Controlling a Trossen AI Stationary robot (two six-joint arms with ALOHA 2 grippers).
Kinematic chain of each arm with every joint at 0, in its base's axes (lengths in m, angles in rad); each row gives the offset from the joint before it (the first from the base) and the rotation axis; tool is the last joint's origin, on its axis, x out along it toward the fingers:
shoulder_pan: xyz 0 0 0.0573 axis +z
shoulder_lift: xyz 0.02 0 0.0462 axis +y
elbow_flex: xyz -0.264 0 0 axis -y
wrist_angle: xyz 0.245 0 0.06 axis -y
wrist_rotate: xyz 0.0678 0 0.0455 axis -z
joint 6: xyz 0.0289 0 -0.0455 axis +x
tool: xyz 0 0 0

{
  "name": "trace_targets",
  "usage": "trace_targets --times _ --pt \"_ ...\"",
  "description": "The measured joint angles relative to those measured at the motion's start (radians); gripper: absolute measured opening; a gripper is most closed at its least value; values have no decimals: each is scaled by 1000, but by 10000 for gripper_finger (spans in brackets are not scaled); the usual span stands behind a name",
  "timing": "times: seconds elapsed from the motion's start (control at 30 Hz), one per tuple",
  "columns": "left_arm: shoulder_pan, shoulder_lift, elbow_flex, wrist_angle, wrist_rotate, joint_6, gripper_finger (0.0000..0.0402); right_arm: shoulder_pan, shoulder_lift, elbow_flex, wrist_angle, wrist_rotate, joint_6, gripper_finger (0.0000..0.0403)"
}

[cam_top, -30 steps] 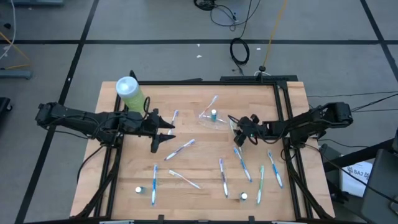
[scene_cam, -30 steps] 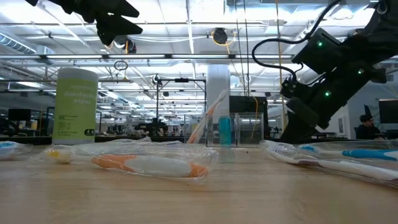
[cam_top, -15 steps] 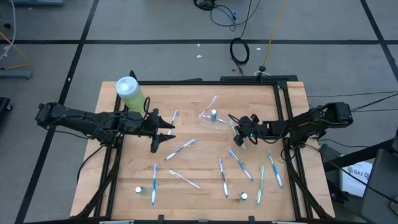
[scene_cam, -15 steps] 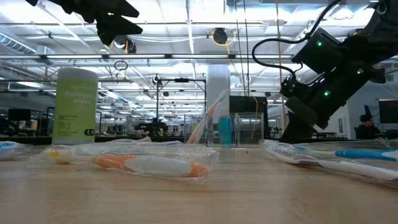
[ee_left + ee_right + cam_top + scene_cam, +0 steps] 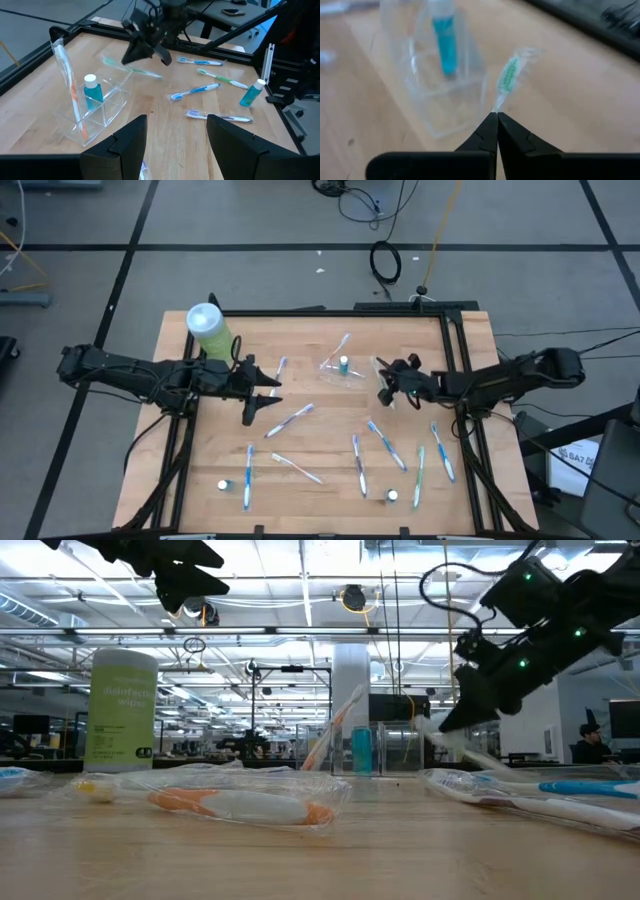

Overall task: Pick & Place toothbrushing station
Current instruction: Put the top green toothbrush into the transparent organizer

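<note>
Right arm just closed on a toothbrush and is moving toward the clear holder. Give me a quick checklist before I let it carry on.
1. Grip: right gripper shut on the green wrapped toothbrush, pinched partway along its length: ok.
2. Lift: the toothbrush hangs clear of the table in the low view: ok.
3. Target: clear holder upright, already holding a blue tube and an orange toothbrush: ok.
4. Free slot for this brush: cannot tell.
5. Left gripper open, waiting over the table's left half, away from the holder: ok.
</note>
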Motion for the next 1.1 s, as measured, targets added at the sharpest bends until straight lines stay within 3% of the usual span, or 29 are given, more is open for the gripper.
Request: trace_targets --times 0.27,0.57,0.83,1.1 --pt "0 0 0 0 0 1 214 2 -139 0 63 126 -106 0" --pt "0 0 0 2 0 2 214 2 -179 0 479 84 -338 0" --pt "0 0 0 4 0 3 214 2 -68 0 734 -16 -403 0" --pt "0 0 0 62 -10 40 214 2 154 0 955 -16 -434 0"
